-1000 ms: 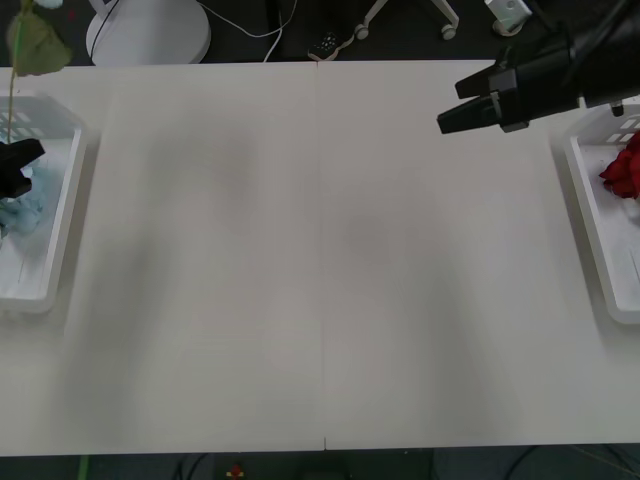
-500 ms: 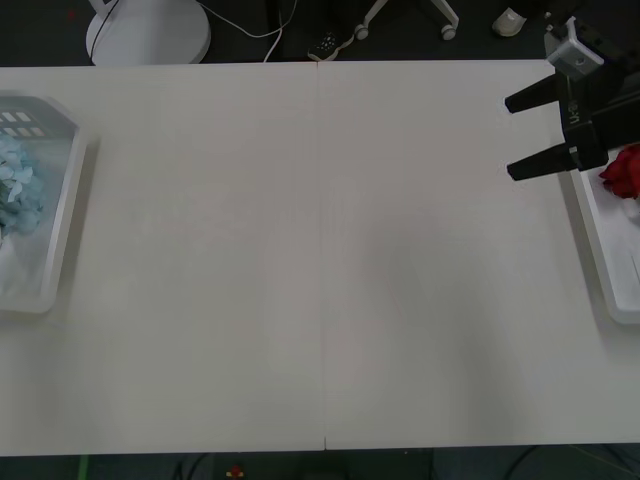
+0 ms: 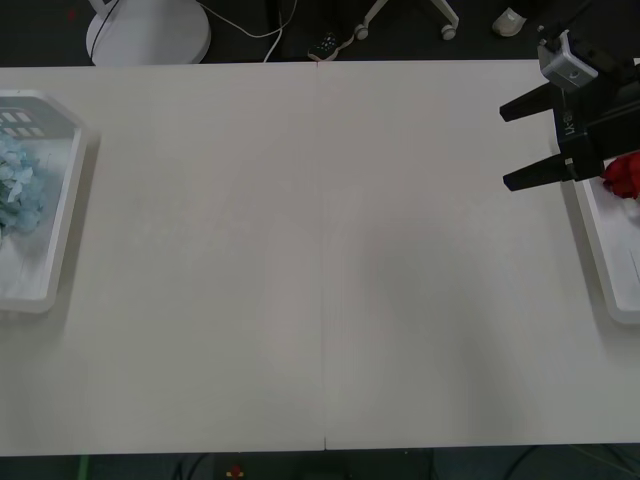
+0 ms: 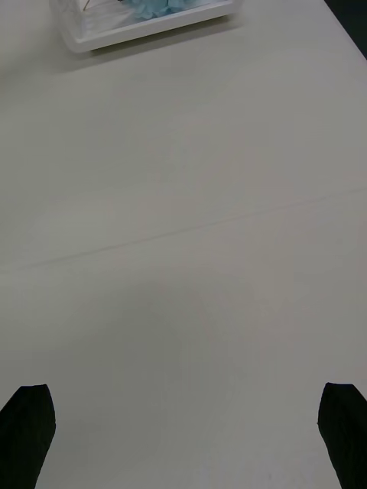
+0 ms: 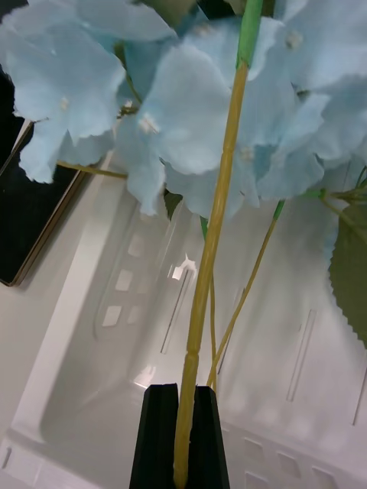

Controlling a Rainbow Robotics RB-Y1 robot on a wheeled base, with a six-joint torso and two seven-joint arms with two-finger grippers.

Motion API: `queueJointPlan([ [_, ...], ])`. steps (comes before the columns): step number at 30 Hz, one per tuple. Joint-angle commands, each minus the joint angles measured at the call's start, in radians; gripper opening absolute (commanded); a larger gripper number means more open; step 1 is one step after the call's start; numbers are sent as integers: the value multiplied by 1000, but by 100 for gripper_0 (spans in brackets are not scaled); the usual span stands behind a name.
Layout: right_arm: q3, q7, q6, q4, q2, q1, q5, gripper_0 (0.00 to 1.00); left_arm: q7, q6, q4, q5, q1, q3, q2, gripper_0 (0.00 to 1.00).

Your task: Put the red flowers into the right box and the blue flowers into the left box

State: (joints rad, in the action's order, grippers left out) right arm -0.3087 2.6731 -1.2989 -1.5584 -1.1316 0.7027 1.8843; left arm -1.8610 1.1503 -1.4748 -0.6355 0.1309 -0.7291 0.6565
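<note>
The left box (image 3: 62, 215) stands at the table's left edge with blue flowers (image 3: 18, 185) lying in it. At the right edge, the right box (image 3: 600, 250) holds a red flower (image 3: 625, 175). My right gripper (image 3: 510, 145) hovers open just left of the right box, and its black fingers (image 4: 29, 428) have only bare table between them. Across the table from it are the left box (image 4: 145, 30) and the blue flowers (image 4: 160, 6). My left gripper (image 5: 181, 435) is shut on the yellow-green stem (image 5: 214, 229) of a blue flower (image 5: 153, 99), held above the left box (image 5: 115, 306).
The white table (image 3: 320, 260) has a thin seam down its middle. Beyond its far edge are a white round base (image 3: 148, 35) and chair legs (image 3: 410, 15) on a dark floor.
The right gripper has swung back toward the right box. The left gripper and the leaf it held up have left the front view's left edge. The right gripper has moved little in the last half second.
</note>
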Motion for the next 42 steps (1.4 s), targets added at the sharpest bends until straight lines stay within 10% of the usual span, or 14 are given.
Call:
queueJointPlan([
  [1, 2, 32, 15, -25, -17, -3, -7, 100, 10, -27, -19, 16, -60, 50, 66, 2],
  [8, 2, 32, 15, -25, -17, -3, -7, 100, 13, -24, -27, -52, -62, 46, 66, 65],
  [14, 2, 32, 15, -25, -17, -3, -7, 100, 5, 118, -107, -190, -65, -12, 86, 92],
  [25, 2, 32, 15, -25, -17, -3, -7, 100, -1, 448, -377, -520, -76, -144, 123, 97],
  [34, 2, 32, 15, -25, -17, -3, -7, 100, -156, 151, -372, -928, -148, 154, 184, 97],
  [42, 2, 32, 15, -25, -17, -3, -7, 100, -280, 95, -369, -1064, -24, 389, 304, 97],
])
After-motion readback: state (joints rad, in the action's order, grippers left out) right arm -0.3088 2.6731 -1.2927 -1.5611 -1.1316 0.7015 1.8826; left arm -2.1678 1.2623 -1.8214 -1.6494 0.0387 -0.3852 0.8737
